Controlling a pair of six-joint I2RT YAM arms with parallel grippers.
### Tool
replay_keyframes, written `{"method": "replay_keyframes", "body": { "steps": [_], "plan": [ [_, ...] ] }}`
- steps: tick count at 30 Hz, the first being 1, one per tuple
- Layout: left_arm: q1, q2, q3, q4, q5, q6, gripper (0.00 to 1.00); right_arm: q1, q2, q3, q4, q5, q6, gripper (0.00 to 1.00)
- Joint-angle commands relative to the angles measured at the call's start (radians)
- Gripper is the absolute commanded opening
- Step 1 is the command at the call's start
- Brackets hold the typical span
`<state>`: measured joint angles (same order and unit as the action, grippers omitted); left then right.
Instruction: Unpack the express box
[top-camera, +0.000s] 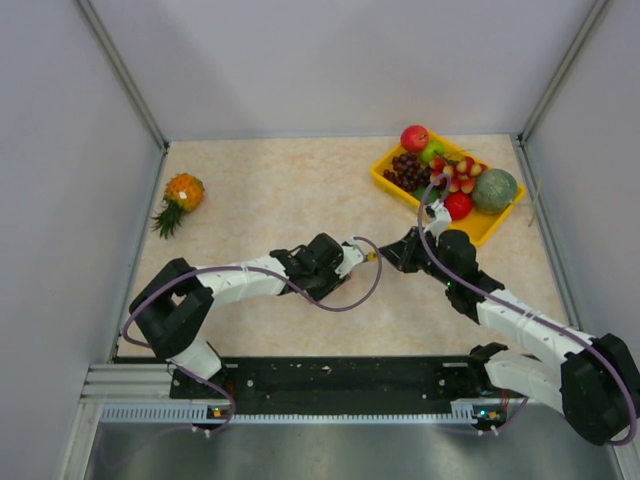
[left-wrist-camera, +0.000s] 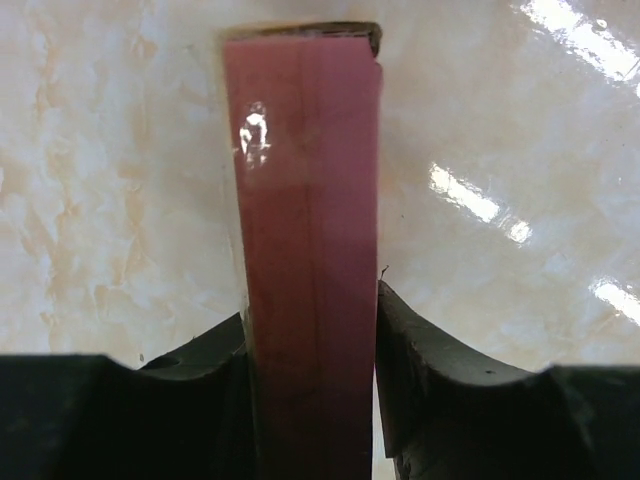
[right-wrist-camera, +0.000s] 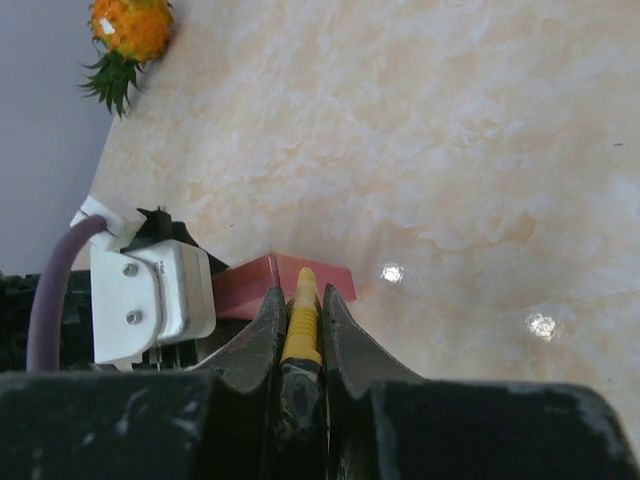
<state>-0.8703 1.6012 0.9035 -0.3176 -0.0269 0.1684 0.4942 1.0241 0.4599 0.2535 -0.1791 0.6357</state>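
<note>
Desk (top-camera: 300, 180): the work sits over its middle. I cannot tell whether the box's lower edge rests on it, so you may have no support under a cut.
Fruit tray (top-camera: 492, 232): back right, near the right arm (top-camera: 520, 320); a wide swing there could clip its rim.
Left end effector (left-wrist-camera: 312, 335): closed narrowly on the express box (left-wrist-camera: 305, 220), its fingers (left-wrist-camera: 430, 390) pressing both flat faces. Push hard with the blade and the box may pivot or slide out.
Right end effector (right-wrist-camera: 300, 335): clamped tight on the yellow utility knife (right-wrist-camera: 302, 315), fingers nearly together.
Express box: held edge-on at mid-desk, its end facing the knife; too deep a cut could damage the contents.
Utility knife: tip not yet at the box's end; off the seam, it could skid toward the left fingers.
</note>
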Motion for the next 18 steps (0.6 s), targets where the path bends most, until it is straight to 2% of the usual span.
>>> {"method": "replay_keyframes", "body": {
  "steps": [1,4,5,9,12,18],
  "plan": [
    [-0.006,-0.047,-0.011,0.061,-0.044,-0.047,0.44,-0.011,0.021,-0.026,0.164,-0.051,-0.01,0.0],
    [-0.004,-0.049,0.011,0.057,-0.025,-0.075,0.37,-0.011,0.027,-0.03,0.181,-0.066,-0.008,0.0],
    [-0.004,-0.047,0.014,0.055,-0.01,-0.076,0.3,-0.011,0.028,-0.032,0.184,-0.071,-0.007,0.0],
    [-0.007,-0.041,0.014,0.063,-0.024,-0.028,0.21,-0.011,0.039,-0.02,0.185,-0.065,-0.013,0.0],
    [-0.018,-0.047,-0.001,0.086,-0.076,0.019,0.2,-0.009,0.044,-0.026,0.214,-0.049,-0.008,0.0],
    [-0.022,-0.084,-0.048,0.124,-0.093,0.074,0.18,-0.011,0.085,-0.056,0.332,-0.072,0.001,0.0]
  ]
}}
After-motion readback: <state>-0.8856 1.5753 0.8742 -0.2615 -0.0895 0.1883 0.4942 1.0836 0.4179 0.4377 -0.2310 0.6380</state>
